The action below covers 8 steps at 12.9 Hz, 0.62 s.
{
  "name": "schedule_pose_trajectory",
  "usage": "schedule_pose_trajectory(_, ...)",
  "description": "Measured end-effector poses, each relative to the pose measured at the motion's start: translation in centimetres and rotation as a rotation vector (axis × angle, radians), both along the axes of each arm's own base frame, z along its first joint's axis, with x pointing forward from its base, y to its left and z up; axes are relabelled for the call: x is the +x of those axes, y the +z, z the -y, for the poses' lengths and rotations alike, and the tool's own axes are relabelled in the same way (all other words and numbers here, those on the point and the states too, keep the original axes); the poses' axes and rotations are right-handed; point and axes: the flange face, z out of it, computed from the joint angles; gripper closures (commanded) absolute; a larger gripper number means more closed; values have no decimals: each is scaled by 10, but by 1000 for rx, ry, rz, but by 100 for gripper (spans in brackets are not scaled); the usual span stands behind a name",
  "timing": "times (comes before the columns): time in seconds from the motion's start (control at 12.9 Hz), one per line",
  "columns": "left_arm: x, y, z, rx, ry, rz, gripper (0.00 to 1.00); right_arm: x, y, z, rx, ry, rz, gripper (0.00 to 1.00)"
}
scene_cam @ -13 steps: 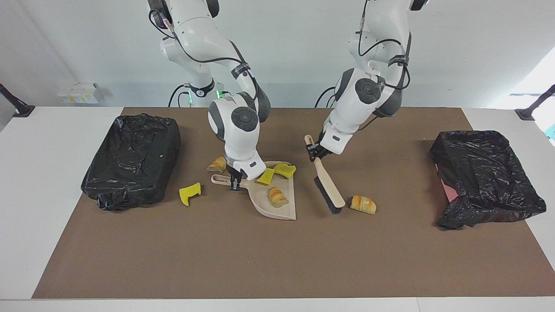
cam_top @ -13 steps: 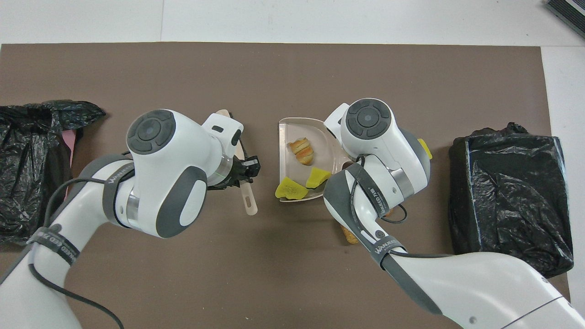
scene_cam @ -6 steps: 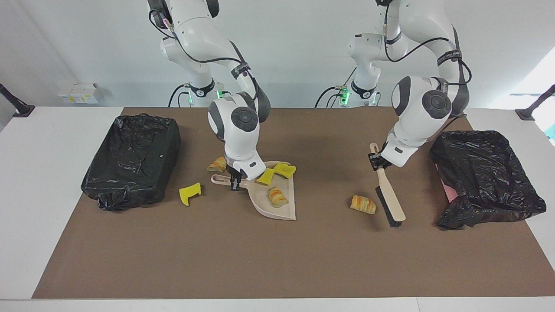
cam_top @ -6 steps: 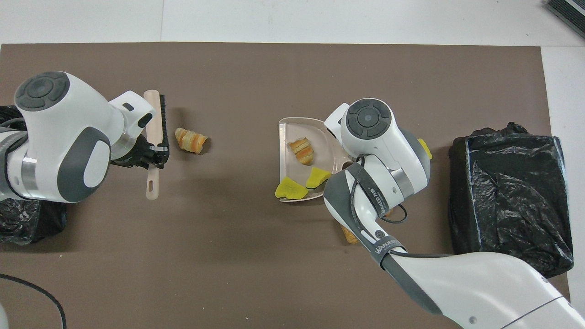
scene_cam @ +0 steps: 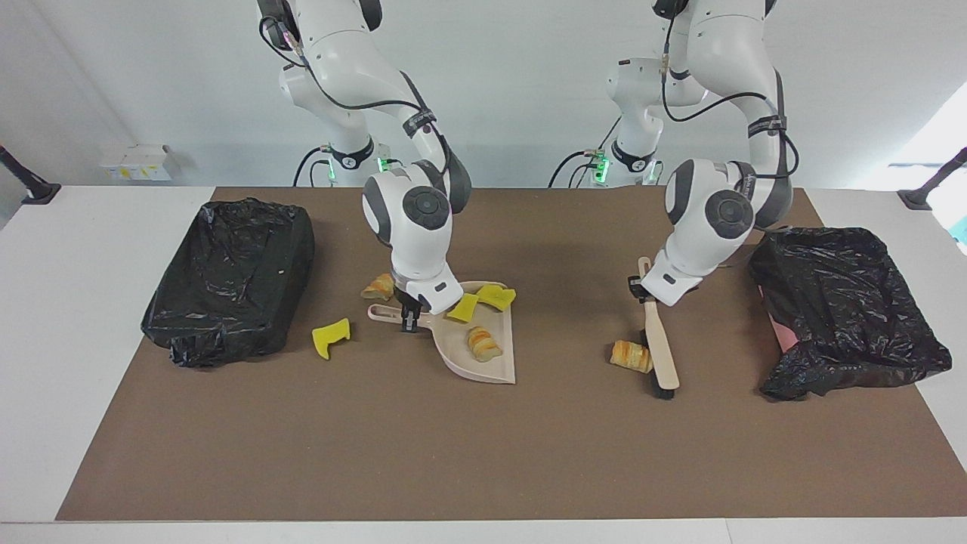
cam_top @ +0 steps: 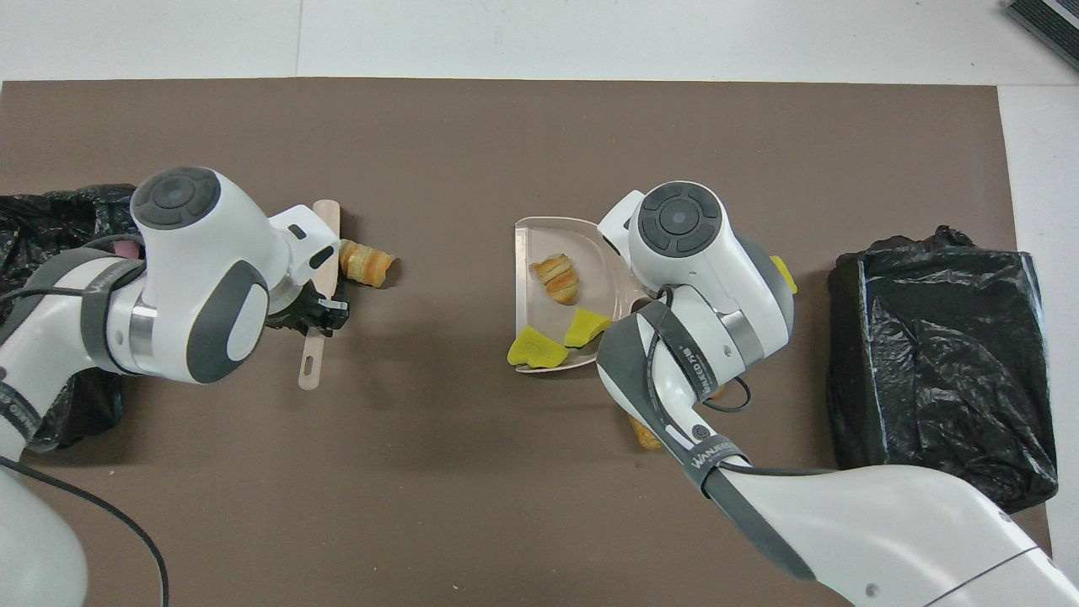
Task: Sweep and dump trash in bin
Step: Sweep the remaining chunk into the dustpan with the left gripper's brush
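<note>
A black-lined bin (scene_cam: 230,279) is seen at the right arm's end of the desk (scene_cam: 483,453), on the brown mat (scene_cam: 423,438). Just beside it, toward the middle, a yellow foam scrap (scene_cam: 331,337) lies on the mat. A tan bread-like lump (scene_cam: 378,286) lies nearer to the robots than this scrap, close to the dustpan handle.

The beige dustpan (scene_cam: 483,363) is set flat on the mat at the middle of the desk. Its handle is clamped between the fingers of the right gripper (scene_cam: 409,317). Two yellow scraps (scene_cam: 463,307) (scene_cam: 496,296) are located at the rear wall of the pan, and one bread-like lump (scene_cam: 483,343) rests on the pan floor. In the overhead view the same three pieces are seen inside the pan (cam_top: 527,240).

Toward the left arm's end, another bread-like lump (scene_cam: 631,356) lies on the mat. It is touched by the bristle edge of the hand brush (scene_cam: 658,355), whose head is down at the mat. The brush handle is clamped between the fingers of the left gripper (scene_cam: 638,291). In the overhead view the lump (cam_top: 367,262) is seen directly against the brush (cam_top: 324,240).

A second black-lined bin (scene_cam: 846,310) is placed at the left arm's end of the desk, well apart from the brush.
</note>
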Motion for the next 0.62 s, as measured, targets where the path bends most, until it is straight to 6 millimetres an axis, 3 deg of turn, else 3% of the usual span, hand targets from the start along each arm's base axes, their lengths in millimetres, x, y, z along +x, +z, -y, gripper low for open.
schedule_pose_trajectory(0.31, -39, -2, 95, -72, -88, 18, 100, 0, 0, 0, 0, 0, 0, 100)
schedule_pose_trajectory(0.62, -81, 4, 172, -198, -132, 18, 100, 0, 0, 0, 0, -2, 0, 100)
